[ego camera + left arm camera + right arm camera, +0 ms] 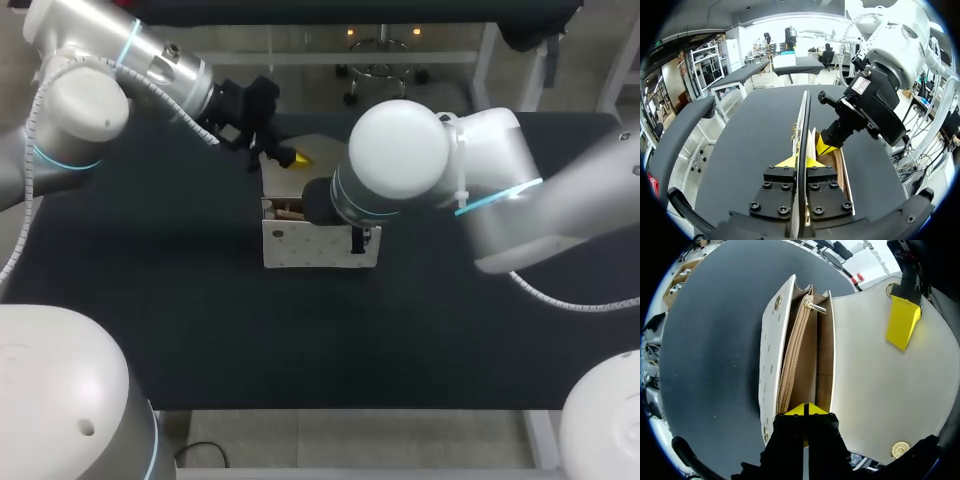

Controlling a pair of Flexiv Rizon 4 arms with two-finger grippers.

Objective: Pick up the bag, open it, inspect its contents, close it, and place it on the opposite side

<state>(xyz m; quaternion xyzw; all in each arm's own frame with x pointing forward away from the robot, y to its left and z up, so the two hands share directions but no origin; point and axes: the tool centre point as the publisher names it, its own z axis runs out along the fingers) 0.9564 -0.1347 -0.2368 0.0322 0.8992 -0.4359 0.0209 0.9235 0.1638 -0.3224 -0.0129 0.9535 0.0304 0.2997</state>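
**On the table (pixel 150 300), a bag (pixel 310 245) stands open between our two arms**

At the bag's back edge our left gripper (pixel 298 157) holds the flap (pixel 320 145) lifted up and away from the body. From the left wrist we see the flap (pixel 803 120) edge-on, running straight out between the fingers of that gripper (pixel 801 162). A yellow tip presses it from either side, so the pincer is clamped on the flap.

Over the bag's open top our right arm (pixel 500 190) reaches in and covers that end of the bag from above. Seen from its own wrist, our right gripper (pixel 807 409) sits at the near end of the opening with its two yellow tips drawn together into one small wedge. Whether any of the bag's wall lies pinched between them we cannot tell. The left wrist shows the same gripper (pixel 825 147) dipping its yellow tip into the bag (pixel 842 175) just beside the flap.

Inside the bag (pixel 772 350) we see tan lining and a zipper (pixel 792 355) running the length of a middle pocket. Beyond the pocket, the flap (pixel 880 385) spreads out pale and flat, with one yellow finger (pixel 902 322) of the left gripper lying on its inner face.

The bag stands upright on its base, its white, dotted front wall facing the near edge of the table.
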